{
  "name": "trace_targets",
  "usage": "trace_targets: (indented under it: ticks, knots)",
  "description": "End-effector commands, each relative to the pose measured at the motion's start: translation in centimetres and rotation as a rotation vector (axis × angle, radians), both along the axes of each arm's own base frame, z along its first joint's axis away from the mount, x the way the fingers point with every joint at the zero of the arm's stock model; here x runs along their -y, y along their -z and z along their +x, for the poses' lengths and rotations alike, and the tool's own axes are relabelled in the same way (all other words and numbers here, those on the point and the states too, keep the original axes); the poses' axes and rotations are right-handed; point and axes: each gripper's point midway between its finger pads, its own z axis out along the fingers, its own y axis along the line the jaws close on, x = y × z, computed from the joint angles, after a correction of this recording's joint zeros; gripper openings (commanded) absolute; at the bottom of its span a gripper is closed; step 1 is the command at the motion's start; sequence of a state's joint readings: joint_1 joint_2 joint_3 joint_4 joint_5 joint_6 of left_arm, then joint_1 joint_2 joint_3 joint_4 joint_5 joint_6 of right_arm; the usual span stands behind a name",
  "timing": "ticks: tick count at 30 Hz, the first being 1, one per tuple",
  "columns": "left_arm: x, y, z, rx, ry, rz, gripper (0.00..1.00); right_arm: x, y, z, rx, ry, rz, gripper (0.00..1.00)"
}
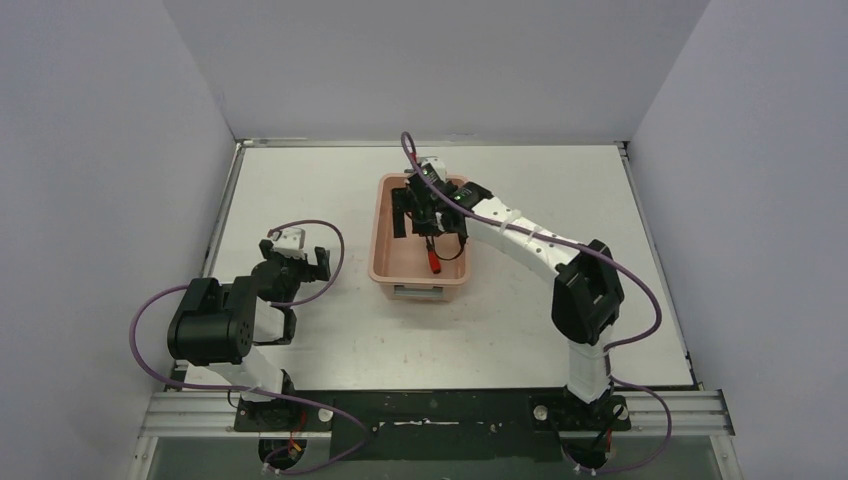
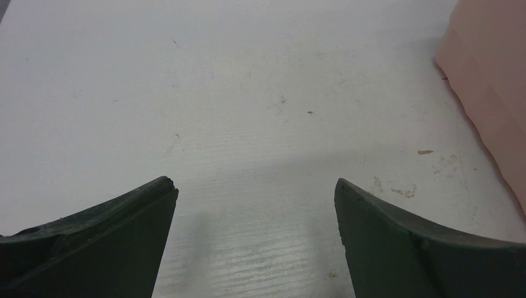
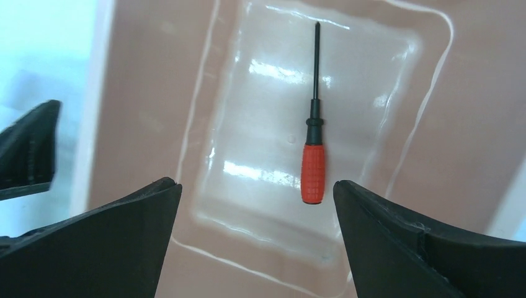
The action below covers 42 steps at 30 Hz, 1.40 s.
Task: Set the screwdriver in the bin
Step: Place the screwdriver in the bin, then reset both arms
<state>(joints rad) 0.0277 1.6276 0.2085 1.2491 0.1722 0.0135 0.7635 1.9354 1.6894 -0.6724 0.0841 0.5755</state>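
The screwdriver [image 3: 314, 155], with a red handle and a thin black shaft, lies flat on the floor of the salmon-pink bin [image 3: 142, 124]. In the top view its red handle [image 1: 434, 263] shows inside the bin [image 1: 385, 262] near the front end. My right gripper [image 1: 430, 222] hovers over the bin, open and empty, its fingers apart above the screwdriver [image 3: 255, 186]. My left gripper [image 1: 300, 262] is open and empty over bare table, left of the bin [image 2: 255, 186].
The bin's side wall [image 2: 490, 93] shows at the right edge of the left wrist view. The white table [image 1: 560, 330] is walled at the back and sides. The arm bases stand on a black rail [image 1: 430, 412] at the near edge.
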Motion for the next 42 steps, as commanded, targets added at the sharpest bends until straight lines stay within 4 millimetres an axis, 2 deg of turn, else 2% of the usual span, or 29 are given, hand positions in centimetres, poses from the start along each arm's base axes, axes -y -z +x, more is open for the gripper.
trace_targets:
  ticks: [1,8,10,14,20,28,36,42]
  knots:
    - [0.1,-1.7,0.7,0.063,0.008,0.004,0.97,-0.1,-7.7,0.1,0.138,0.012,0.088,1.0]
    - [0.1,-1.8,0.7,0.065,0.007,0.004,0.97,0.9,-12.3,0.0,0.232,0.011,0.121,1.0]
    - [0.1,-1.7,0.7,0.063,0.008,0.003,0.97,1.3,-13.0,0.0,0.257,0.012,0.12,1.0]
    - [0.1,-1.7,0.7,0.064,0.007,0.003,0.97,1.9,-13.7,0.1,0.303,-0.005,0.099,1.0]
    - [0.1,-1.7,0.7,0.063,0.008,0.004,0.97,3.7,-13.5,0.6,0.387,-0.026,0.013,1.0]
    - [0.1,-1.7,0.7,0.063,0.008,0.004,0.97,9.6,-12.9,2.9,0.396,0.032,-0.083,1.0]
    - [0.1,-1.7,0.7,0.064,0.007,0.004,0.97,18.1,-12.9,4.4,0.418,0.136,-0.172,1.0]
    - [0.1,-1.7,0.7,0.063,0.008,0.004,0.97,24.6,-12.9,4.8,0.399,0.19,-0.124,1.0]
